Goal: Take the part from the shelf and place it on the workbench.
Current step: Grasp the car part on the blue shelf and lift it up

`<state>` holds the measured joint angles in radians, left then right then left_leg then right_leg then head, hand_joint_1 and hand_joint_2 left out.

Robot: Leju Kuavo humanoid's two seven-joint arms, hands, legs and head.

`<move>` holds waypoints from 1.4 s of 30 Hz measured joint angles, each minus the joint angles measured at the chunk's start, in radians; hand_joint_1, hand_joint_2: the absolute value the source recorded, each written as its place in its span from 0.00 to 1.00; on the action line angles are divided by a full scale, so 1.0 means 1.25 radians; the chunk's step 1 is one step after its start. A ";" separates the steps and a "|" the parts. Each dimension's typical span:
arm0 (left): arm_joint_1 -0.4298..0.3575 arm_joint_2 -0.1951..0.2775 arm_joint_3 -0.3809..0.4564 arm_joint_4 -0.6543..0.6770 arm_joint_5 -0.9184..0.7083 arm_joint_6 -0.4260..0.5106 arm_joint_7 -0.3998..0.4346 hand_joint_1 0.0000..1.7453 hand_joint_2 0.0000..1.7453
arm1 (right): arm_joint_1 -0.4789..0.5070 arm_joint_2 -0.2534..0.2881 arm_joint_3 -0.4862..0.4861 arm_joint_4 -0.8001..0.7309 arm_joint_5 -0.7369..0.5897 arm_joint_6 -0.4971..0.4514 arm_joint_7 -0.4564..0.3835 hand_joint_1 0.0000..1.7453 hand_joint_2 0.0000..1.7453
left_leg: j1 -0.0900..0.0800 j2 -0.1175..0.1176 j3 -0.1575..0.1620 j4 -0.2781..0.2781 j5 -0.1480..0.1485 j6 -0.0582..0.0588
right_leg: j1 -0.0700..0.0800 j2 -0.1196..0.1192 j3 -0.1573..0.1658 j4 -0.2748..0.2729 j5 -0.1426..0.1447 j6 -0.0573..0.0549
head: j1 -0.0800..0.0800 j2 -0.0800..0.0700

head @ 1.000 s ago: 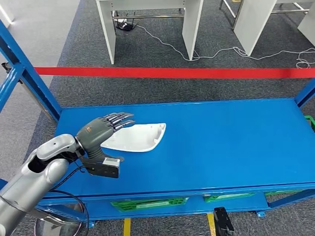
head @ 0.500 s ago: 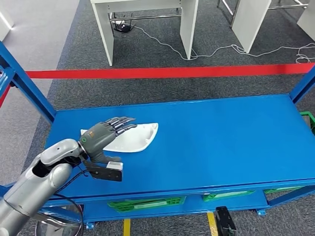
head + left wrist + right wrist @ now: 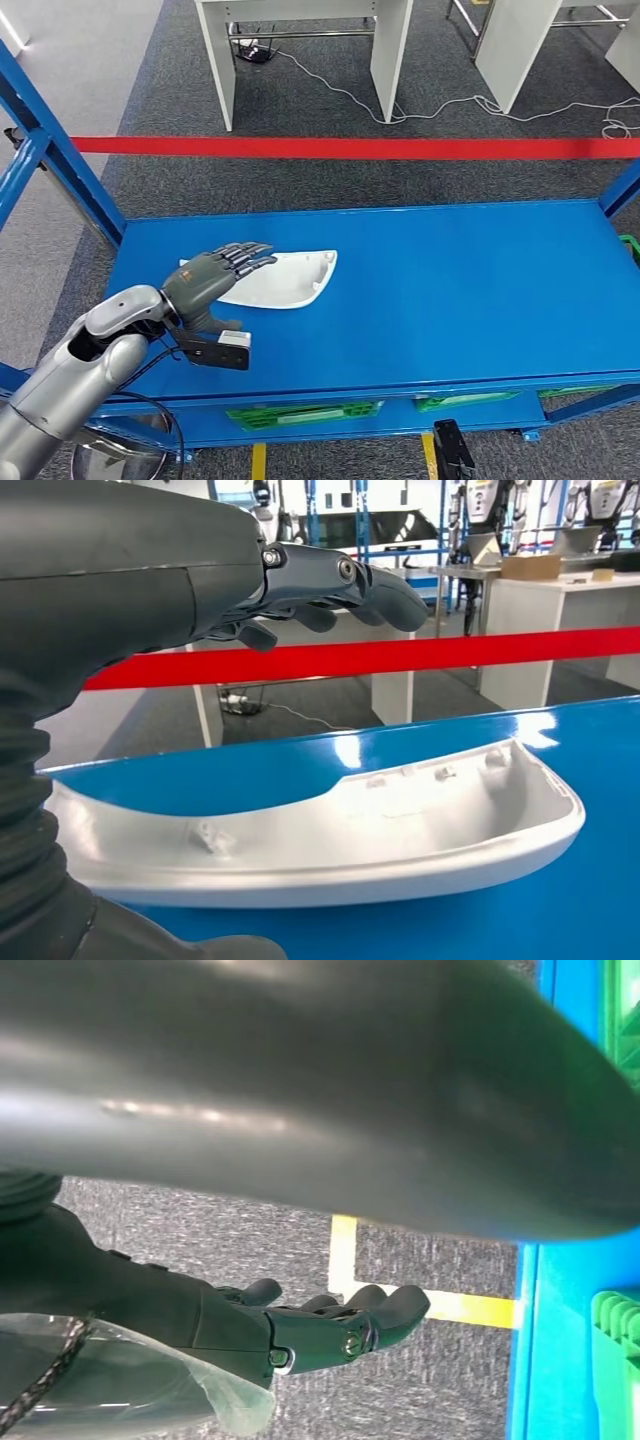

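Note:
A long white curved plastic part (image 3: 283, 279) lies on the blue shelf (image 3: 453, 290), left of its middle. My left hand (image 3: 207, 281) hovers over the part's left end, fingers stretched out and apart above it, holding nothing. In the left wrist view the same part (image 3: 340, 840) lies hollow side up on the blue surface, with the fingers (image 3: 340, 580) a clear gap above it and the thumb (image 3: 158, 942) low beside its near edge. My right hand (image 3: 302, 1335) hangs by my side over grey carpet, fingers loosely extended and holding nothing.
Blue upright posts (image 3: 53, 150) frame the shelf's left end. Green crates (image 3: 302, 414) sit on the level below. A red barrier tape (image 3: 362, 148) runs behind the shelf, with white table legs (image 3: 389, 55) and cables beyond. Most of the shelf to the right is bare.
The camera swayed and came back. My left hand has sunk slightly and drawn back toward the left end of the part. The part has not moved.

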<state>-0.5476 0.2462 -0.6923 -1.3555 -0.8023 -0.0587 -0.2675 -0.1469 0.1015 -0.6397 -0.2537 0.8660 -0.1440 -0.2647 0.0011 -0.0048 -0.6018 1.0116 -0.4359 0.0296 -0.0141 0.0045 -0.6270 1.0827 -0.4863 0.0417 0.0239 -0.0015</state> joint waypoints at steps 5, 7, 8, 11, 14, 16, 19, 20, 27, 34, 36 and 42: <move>0.001 0.010 0.000 0.025 -0.019 0.002 0.002 0.00 1.00 | 0.000 0.000 0.000 0.000 0.000 0.002 0.002 0.00 0.00 | -0.003 0.000 -0.006 0.009 -0.004 -0.018 | 0.001 0.002 0.031 -0.056 0.013 -0.022 | 0.000 0.000; 0.001 0.016 0.000 0.041 -0.030 0.006 0.002 0.00 1.00 | 0.000 0.000 0.000 0.000 0.001 0.002 0.003 0.00 0.00 | -0.001 0.000 -0.022 0.049 -0.032 -0.027 | -0.002 0.002 0.032 -0.059 0.016 -0.031 | -0.003 0.000; 0.001 0.019 0.000 0.051 -0.036 0.008 0.003 0.00 1.00 | -0.001 0.000 0.000 0.000 0.001 0.003 0.003 0.00 0.00 | 0.000 0.000 -0.041 0.094 -0.057 -0.031 | -0.002 0.002 0.033 -0.059 0.016 -0.034 | -0.004 0.000; 0.008 0.027 -0.001 0.084 -0.055 0.016 0.004 0.00 1.00 | 0.001 0.000 0.000 0.000 0.002 0.004 0.005 0.00 0.00 | 0.002 0.000 -0.102 0.230 -0.108 -0.035 | 0.000 0.002 0.033 -0.058 0.015 -0.037 | -0.005 0.000; 0.010 0.032 -0.002 0.102 -0.064 0.020 0.006 0.00 1.00 | 0.001 0.000 0.002 0.000 0.003 0.005 0.005 0.00 0.00 | 0.000 0.000 -0.061 0.141 -0.042 -0.024 | 0.003 0.002 0.035 -0.058 0.015 -0.037 | -0.005 0.000; 0.008 0.034 -0.002 0.106 -0.064 0.022 0.006 0.00 1.00 | 0.000 0.000 0.004 0.000 0.003 0.005 0.005 0.00 0.00 | -0.004 0.001 -0.014 0.041 -0.006 -0.011 | 0.006 0.002 0.034 -0.058 0.014 -0.034 | -0.004 0.000; 0.006 0.036 -0.001 0.112 -0.066 0.023 0.008 0.00 1.00 | -0.001 0.000 0.005 0.000 0.003 0.005 0.005 0.00 0.00 | -0.008 0.000 -0.001 0.003 -0.004 -0.004 | 0.006 0.000 0.030 -0.060 0.016 -0.024 | -0.003 0.000; 0.006 0.037 -0.001 0.114 -0.066 0.024 0.008 0.00 1.00 | -0.001 0.000 0.006 0.000 0.003 0.005 0.006 0.00 0.00 | -0.007 0.001 0.001 -0.001 -0.002 -0.002 | 0.005 0.000 0.029 -0.059 0.014 -0.020 | -0.003 0.000; 0.005 0.037 -0.006 0.126 -0.067 0.025 0.008 0.00 1.00 | 0.003 0.000 0.008 0.000 0.003 0.005 0.006 0.00 0.00 | 0.000 0.002 0.007 -0.013 0.005 0.006 | 0.001 -0.001 -0.080 0.161 -0.077 0.000 | 0.001 0.000; 0.005 0.037 -0.006 0.133 -0.071 0.025 0.009 0.00 1.00 | 0.001 -0.001 0.012 0.000 0.003 0.005 0.006 0.00 0.00 | -0.004 0.000 0.001 0.004 -0.002 -0.013 | 0.000 0.001 0.027 -0.055 0.015 -0.016 | 0.001 0.000; 0.004 0.036 -0.007 0.134 -0.075 0.025 0.012 0.00 1.00 | 0.001 0.000 0.012 0.000 0.004 0.006 0.007 0.00 0.00 | -0.003 0.000 -0.002 0.011 -0.009 -0.020 | -0.001 0.001 0.027 -0.055 0.018 -0.025 | 0.001 0.000; 0.000 0.035 -0.012 0.148 -0.095 0.025 0.017 0.00 1.00 | 0.001 0.000 0.013 0.000 0.008 0.007 0.010 0.00 0.00 | 0.002 0.001 -0.097 0.234 -0.111 -0.035 | -0.002 0.001 0.028 -0.057 0.019 -0.037 | -0.004 0.000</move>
<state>-0.5481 0.2896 -0.7075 -1.1710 -0.9214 -0.0275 -0.2468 -0.1460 0.1012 -0.6232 -0.2540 0.8764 -0.1348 -0.2528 0.0040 -0.0033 -0.7226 1.3039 -0.5742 -0.0138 -0.0171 0.0054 -0.5924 1.0118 -0.4629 -0.0046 0.0195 -0.0015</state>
